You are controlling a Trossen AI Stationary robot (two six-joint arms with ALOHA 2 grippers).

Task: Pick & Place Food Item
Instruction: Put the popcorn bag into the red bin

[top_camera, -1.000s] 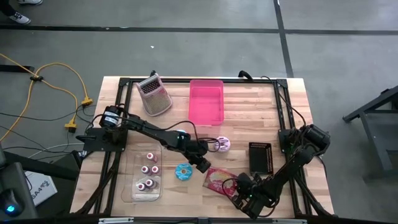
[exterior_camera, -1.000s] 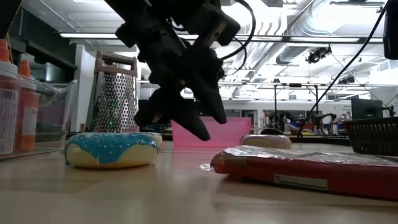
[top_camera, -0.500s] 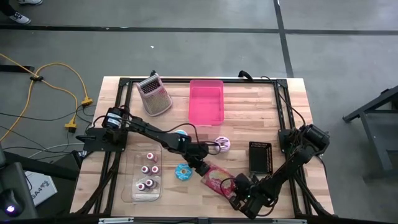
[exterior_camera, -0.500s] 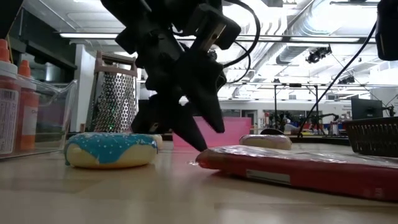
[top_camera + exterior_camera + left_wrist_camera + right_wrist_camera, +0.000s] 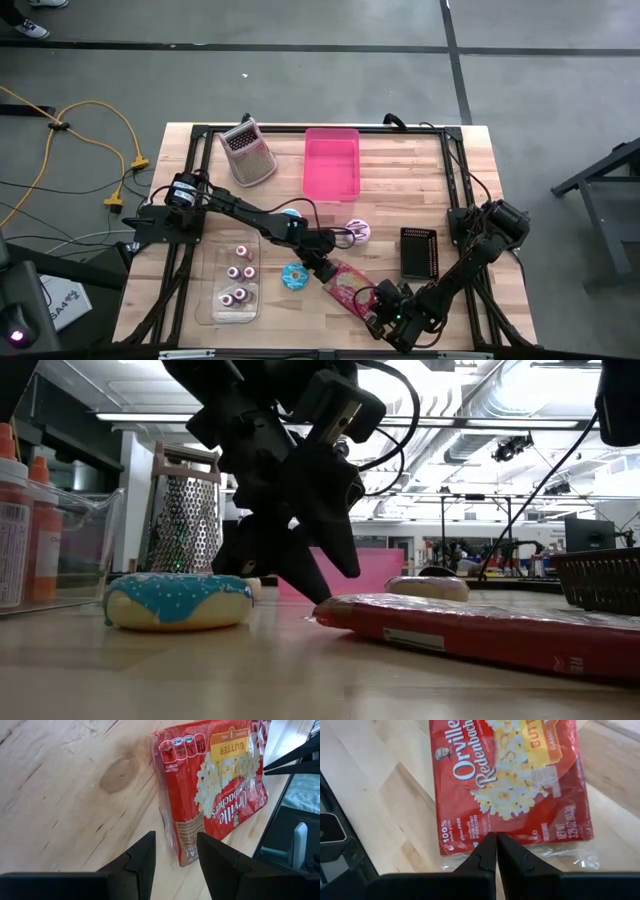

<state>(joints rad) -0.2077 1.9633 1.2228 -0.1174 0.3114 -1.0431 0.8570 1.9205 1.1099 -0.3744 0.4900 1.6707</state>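
Note:
A red popcorn packet (image 5: pixel 349 288) lies flat on the table near its front edge, label up. My left gripper (image 5: pixel 175 836) is open at the packet's far-left end, slanting down, and one corner of that end (image 5: pixel 186 851) lies between its fingers. In the low view its fingertips (image 5: pixel 323 598) stand right at the packet's end (image 5: pixel 335 612). My right gripper (image 5: pixel 495 836) is shut at the packet's opposite, near-right end. My left gripper stands with its open fingers on either side of the packet's corner; I cannot tell whether they touch it. My right gripper has its shut fingertips against the packet's near short end (image 5: pixel 470 847), by the clear seam. It slants down from the table's near-right side. The packet lies flat.
A blue doughnut (image 5: pixel 294 276) lies just left of the packet, and a pink doughnut (image 5: pixel 357 232) beyond it. A black basket (image 5: pixel 420 253) is at the right and a clear tray of bottles (image 5: pixel 235 283) at the left. A pink bin (image 5: pixel 332 162) and a grater (image 5: pixel 247 152) stand at the back.
The packet has slid along the table toward its left, and its end has come up to my left gripper's fingertips, where a gap showed before. My right gripper has stayed shut at the packet's other end. My left gripper has stayed open.

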